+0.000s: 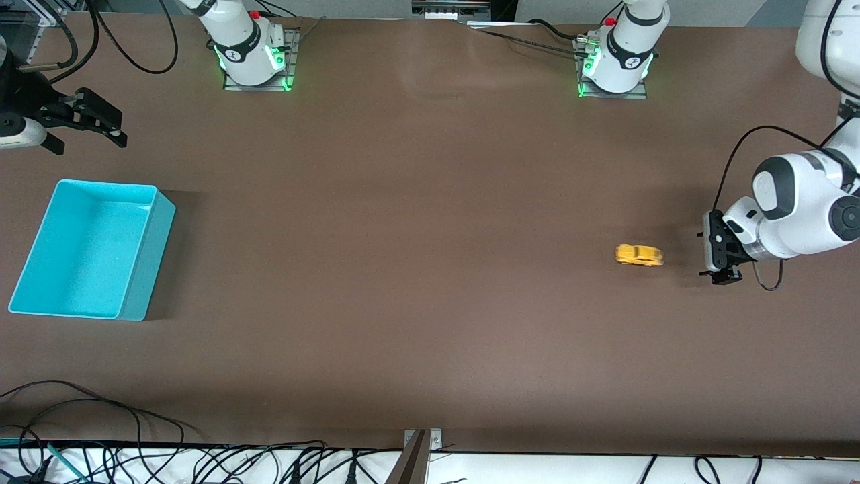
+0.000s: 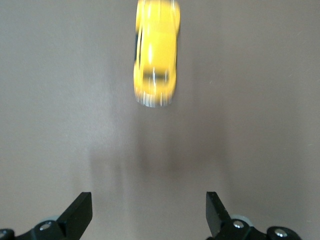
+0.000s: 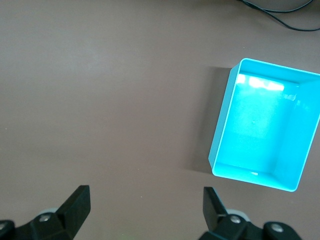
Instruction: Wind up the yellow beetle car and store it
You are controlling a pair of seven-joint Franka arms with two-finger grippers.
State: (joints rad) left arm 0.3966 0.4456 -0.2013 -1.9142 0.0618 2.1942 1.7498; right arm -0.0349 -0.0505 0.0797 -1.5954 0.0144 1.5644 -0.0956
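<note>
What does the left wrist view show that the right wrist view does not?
Only the left wrist view shows the yellow beetle car, blurred, lying free on the table ahead of the open left gripper. Only the right wrist view shows the empty turquoise bin, with the open right gripper holding nothing. Both share the brown table and a pair of spread black fingertips.

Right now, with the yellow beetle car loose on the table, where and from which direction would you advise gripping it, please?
Probably across its two long flanks, coming straight down from above. The yellow beetle car sits on its wheels on the table, its rounded roof offering no flat hold, while the narrow body suits the jaws. The left gripper is beside it, open; the car looks blurred, possibly rolling, so wait until it settles.
</note>
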